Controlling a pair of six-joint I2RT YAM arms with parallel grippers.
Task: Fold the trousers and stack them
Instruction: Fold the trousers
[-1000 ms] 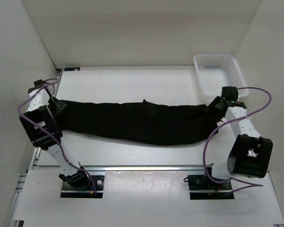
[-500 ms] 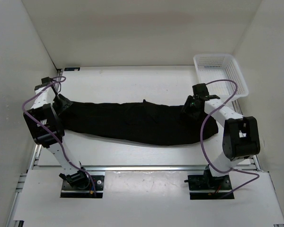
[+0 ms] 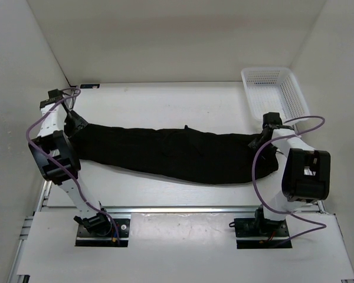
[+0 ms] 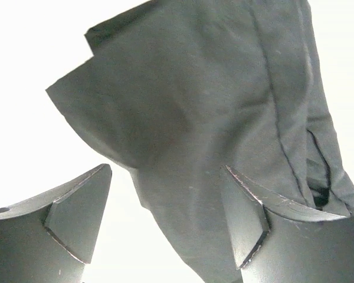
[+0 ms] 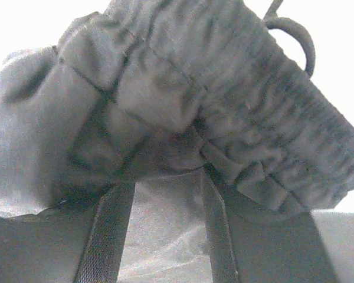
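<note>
Black soft-fabric trousers [image 3: 177,154] flat on worktop [image 3: 165,100], prob. pre-fold — L gripper [image 4: 166,177] wide open, empty; R gripper [image 5: 162,183] half-open at waistband [image 5: 253,118], hold unclear; nxt: pinch ends.

White table [image 3: 165,100] carries black trousers [image 3: 177,154] lying lengthwise, stretched left to right across mid-frame. White mesh basket [image 3: 274,94] sits on the table at upper right, near the trousers' right end.
</note>
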